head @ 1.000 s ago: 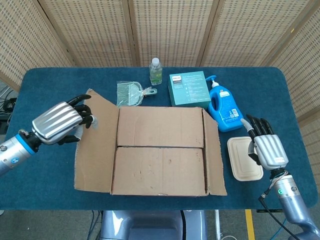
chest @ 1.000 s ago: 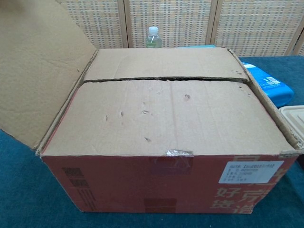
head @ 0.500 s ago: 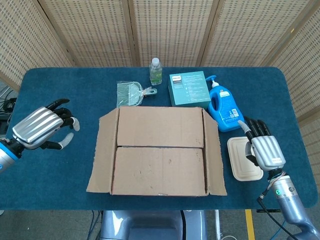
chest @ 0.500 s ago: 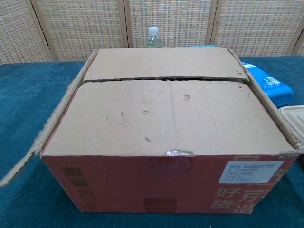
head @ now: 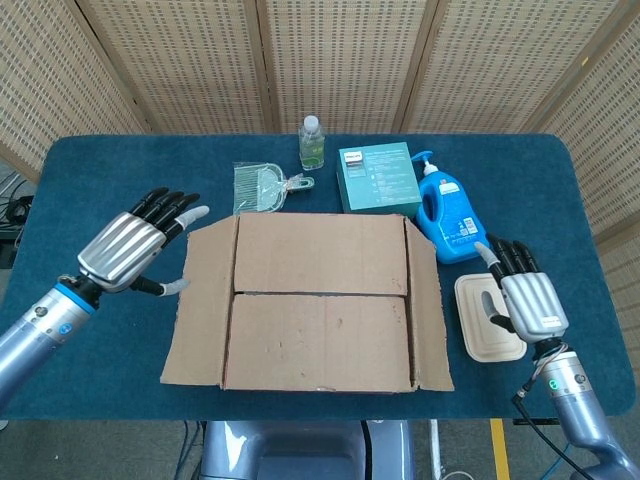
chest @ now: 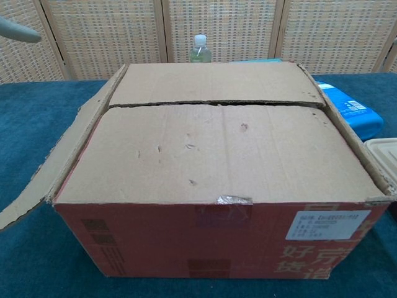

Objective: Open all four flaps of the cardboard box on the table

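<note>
The cardboard box stands in the middle of the table, its red front facing the chest view. The left side flap hangs outward and down, also seen as the left flap. A narrow right side flap slopes outward. The far flap and near flap lie flat and closed, meeting at a seam. My left hand hovers open just left of the left flap, fingers spread, holding nothing. Over the white container hangs my right hand, open, right of the box.
Behind the box lie a clear bottle, a packaged dustpan and brush, a teal carton and a blue detergent bottle. A white lidded container sits right of the box. The blue table ends near the box's front.
The left flap was raised a second ago, then dropped outward after my left hand let go. That hand pulled back left, then came toward the flap again. The right hand barely moved.
</note>
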You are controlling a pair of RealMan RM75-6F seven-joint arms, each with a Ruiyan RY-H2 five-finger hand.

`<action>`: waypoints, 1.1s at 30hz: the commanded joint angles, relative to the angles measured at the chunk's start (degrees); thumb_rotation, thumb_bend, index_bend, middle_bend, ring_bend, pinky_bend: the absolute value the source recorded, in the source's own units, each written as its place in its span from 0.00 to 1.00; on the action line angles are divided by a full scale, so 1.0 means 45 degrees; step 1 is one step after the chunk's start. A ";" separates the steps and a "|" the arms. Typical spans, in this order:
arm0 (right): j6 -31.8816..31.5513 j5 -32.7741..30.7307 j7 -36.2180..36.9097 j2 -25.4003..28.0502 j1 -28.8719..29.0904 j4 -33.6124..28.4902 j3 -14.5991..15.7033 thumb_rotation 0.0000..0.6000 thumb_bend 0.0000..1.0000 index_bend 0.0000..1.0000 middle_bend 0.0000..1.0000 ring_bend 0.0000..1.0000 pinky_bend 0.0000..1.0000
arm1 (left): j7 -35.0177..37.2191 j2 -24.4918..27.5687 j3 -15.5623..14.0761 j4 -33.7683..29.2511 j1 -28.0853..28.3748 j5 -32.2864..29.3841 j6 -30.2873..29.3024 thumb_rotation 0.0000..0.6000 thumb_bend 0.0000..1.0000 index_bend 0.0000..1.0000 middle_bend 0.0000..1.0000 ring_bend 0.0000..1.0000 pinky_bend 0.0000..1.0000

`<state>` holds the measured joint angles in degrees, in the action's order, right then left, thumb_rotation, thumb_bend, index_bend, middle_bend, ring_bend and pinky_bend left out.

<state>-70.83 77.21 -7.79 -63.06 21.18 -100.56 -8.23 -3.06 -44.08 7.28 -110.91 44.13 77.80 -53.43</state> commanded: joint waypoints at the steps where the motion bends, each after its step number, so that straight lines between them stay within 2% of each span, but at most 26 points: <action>1: 0.0035 0.0000 0.0039 -0.0024 0.0018 0.0039 -0.0005 1.00 0.57 0.01 0.02 0.00 0.02 | -0.0890 -0.1052 0.0308 -0.0002 0.0369 -0.0954 0.0278 0.65 0.23 0.00 0.00 0.00 0.00; 12: 0.0043 0.0033 0.0084 -0.0150 0.0094 0.0138 -0.0079 1.00 0.57 0.01 0.02 0.00 0.02 | -0.3136 -0.3198 0.0499 0.0259 0.1123 -0.2526 0.0360 0.64 0.24 0.00 0.00 0.00 0.00; 20: -0.0024 0.0053 0.0110 -0.0085 -0.0003 0.0121 -0.0014 1.00 0.57 0.01 0.02 0.00 0.02 | -0.4315 -0.4236 0.0484 0.0434 0.1288 -0.3203 -0.0169 0.64 0.23 0.00 0.00 0.00 0.00; 33: -0.0032 0.0022 0.0235 -0.0058 -0.0034 0.0193 -0.0041 1.00 0.57 0.01 0.02 0.00 0.02 | -0.5477 -0.5441 0.0370 0.0860 0.1671 -0.4251 -0.0283 0.64 0.21 0.00 0.00 0.00 0.00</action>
<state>-70.97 77.31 -6.74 -63.32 21.04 -99.70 -8.43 -27.45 -68.21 9.04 -107.24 51.47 59.02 -54.73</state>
